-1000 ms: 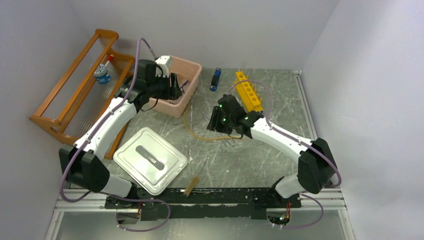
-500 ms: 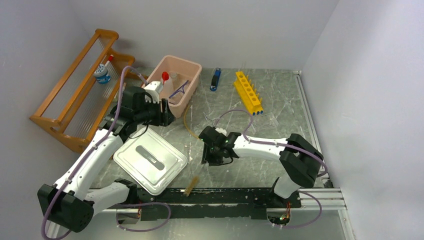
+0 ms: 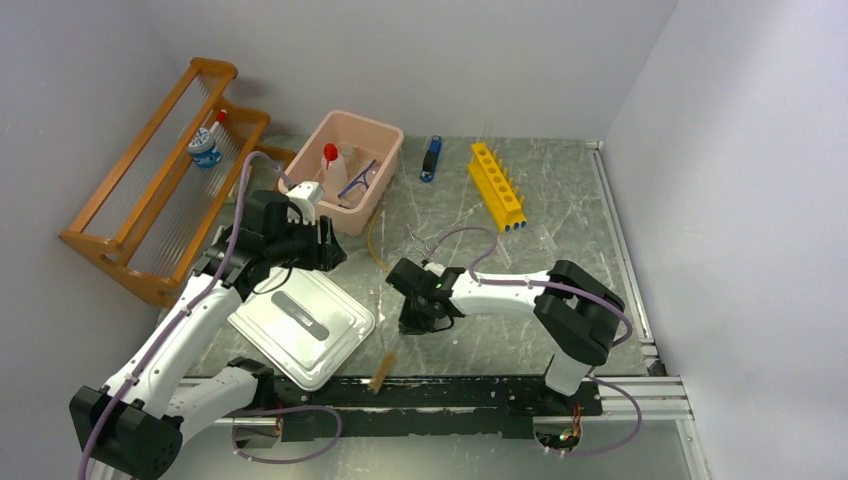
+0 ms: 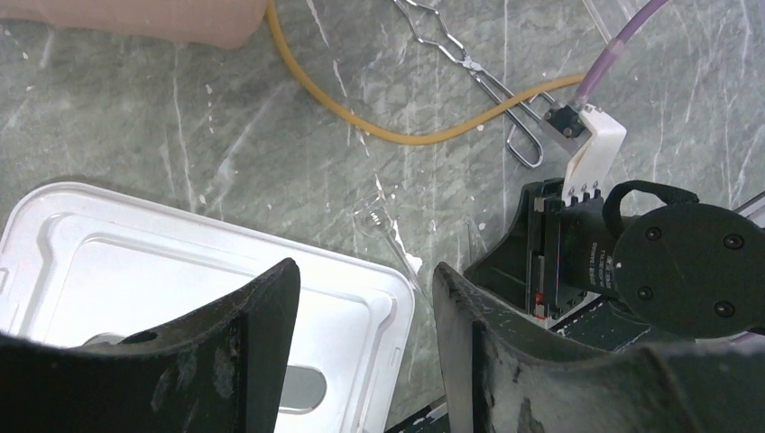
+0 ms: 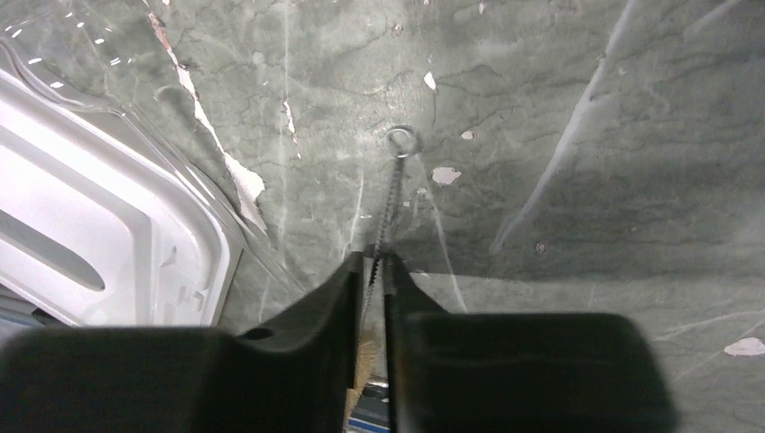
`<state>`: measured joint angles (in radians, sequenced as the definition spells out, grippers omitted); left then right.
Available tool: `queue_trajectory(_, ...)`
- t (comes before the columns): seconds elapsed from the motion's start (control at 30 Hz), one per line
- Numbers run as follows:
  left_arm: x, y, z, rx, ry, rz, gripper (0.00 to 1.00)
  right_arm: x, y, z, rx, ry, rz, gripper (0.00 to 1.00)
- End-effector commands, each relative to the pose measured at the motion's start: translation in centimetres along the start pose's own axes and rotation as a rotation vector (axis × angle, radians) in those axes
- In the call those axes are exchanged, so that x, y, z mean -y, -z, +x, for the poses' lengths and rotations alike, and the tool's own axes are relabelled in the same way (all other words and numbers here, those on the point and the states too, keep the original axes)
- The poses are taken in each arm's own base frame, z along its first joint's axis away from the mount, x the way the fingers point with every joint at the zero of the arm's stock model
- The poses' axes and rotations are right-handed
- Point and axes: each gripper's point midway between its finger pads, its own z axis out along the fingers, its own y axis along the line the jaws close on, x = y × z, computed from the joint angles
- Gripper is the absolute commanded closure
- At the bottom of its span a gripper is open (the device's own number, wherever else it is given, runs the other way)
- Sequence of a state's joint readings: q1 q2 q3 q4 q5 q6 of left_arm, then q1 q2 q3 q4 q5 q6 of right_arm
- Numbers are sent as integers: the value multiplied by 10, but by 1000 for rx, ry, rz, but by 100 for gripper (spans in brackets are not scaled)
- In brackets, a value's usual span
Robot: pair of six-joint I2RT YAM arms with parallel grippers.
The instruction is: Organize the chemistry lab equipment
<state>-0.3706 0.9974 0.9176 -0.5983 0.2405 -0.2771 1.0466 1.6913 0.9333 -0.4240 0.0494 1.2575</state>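
My right gripper [image 3: 413,320] [image 5: 372,262] is low on the table and shut on the twisted wire stem of a tube brush [image 5: 393,185]. The stem's ring end lies ahead of the fingertips, and the tan bristles [image 3: 382,372] lie near the front edge. My left gripper [image 3: 326,246] [image 4: 365,298] is open and empty above the far corner of the grey-white lid [image 3: 300,320]. The tan hose [image 3: 375,250] [image 4: 361,126] and thin metal tongs [image 4: 469,68] lie on the table between the arms. A red-capped white bottle [image 3: 333,168] stands in the pink tub [image 3: 385,135].
A clear glass tube [image 4: 388,236] lies beside the lid's corner [image 4: 379,298]. A blue item [image 3: 431,157] and the yellow holed rack [image 3: 496,185] lie at the back. The wooden rack [image 3: 140,190] at the left holds a small jar [image 3: 204,150].
My left gripper drew back from the pink tub to above the lid's far corner. My right gripper swung near and left, came down and shut on the brush stem.
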Motion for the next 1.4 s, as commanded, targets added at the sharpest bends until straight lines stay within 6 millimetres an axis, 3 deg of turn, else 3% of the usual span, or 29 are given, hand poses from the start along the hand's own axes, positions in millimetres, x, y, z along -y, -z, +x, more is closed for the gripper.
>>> queue_trajectory(0.0,3,2,16,-38,6,23,40,17,-13,-3,41,-47,86,92)
queue_trajectory(0.07,3,2,22,-48,15,32,39,11,-10,-10,71,-33,67,100)
queue_trajectory(0.23,17,-3,33,-72,55,124,33,-24,18,-44,210,66,-44,100)
queue_trajectory(0.43,48,-3,21,-44,100,296,21,-71,85,-87,378,152,-285,100)
queue_trajectory(0.57,73,2,6,-8,127,434,23,-90,132,-114,462,177,-447,100)
queue_trajectory(0.77,99,6,-10,10,174,598,31,-111,184,-133,519,242,-625,100)
queue_trajectory(1.03,105,-3,-14,-16,151,628,36,-128,216,-130,505,234,-785,100)
queue_trajectory(1.17,115,-5,-13,-29,141,676,53,-131,220,-134,507,229,-801,100)
queue_trajectory(1.37,121,-1,-26,31,138,700,58,-132,215,-135,489,234,-800,100)
